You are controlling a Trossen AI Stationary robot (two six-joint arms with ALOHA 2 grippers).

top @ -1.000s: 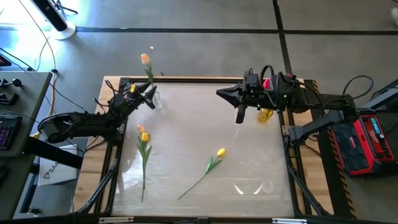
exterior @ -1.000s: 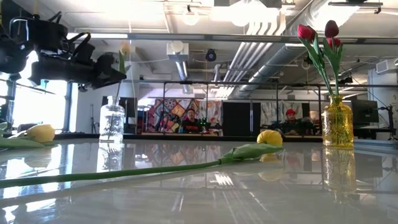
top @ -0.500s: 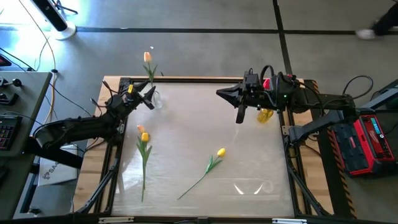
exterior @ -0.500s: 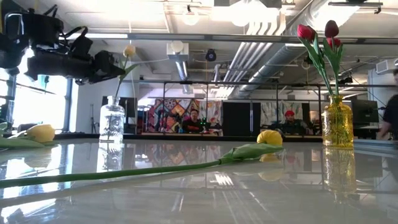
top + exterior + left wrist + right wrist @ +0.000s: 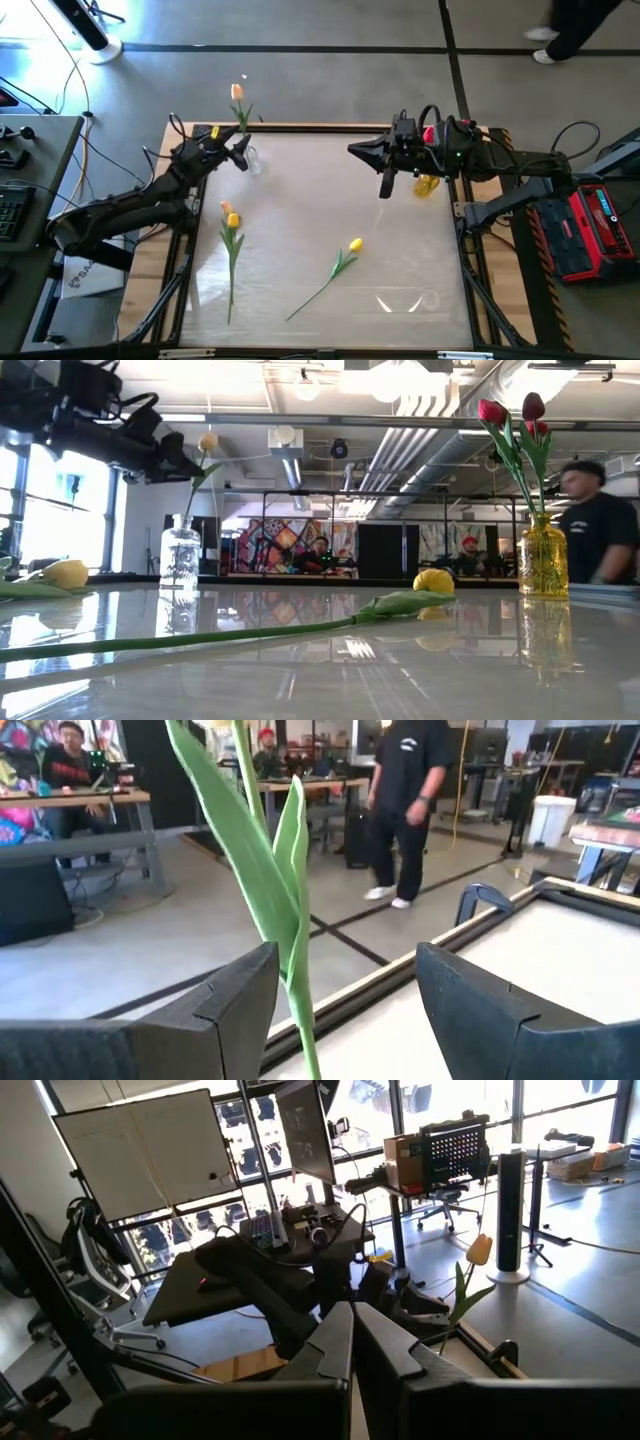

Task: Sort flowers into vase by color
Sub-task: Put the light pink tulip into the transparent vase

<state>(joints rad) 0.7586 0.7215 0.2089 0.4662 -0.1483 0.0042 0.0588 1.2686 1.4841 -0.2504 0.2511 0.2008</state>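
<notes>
Jaws partly open on the left gripper (image 5: 240, 153), just beside a yellow tulip (image 5: 236, 92) standing in the clear vase (image 5: 180, 558), probably freed to stay; right gripper (image 5: 364, 150) shut and empty above the table (image 5: 300, 200) (two yellow tulips (image 5: 355, 245) lie unsorted).

yellow tulips (image 5: 355, 244) w/ green stems, red/maroon tulips (image 5: 510, 412) in amber vase (image 5: 543, 562), clear vase (image 5: 180, 558)

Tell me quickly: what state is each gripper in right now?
Left gripper: open, holding nothing, by the yellow tulip in the clear vase.
Right gripper: shut, empty.
</notes>
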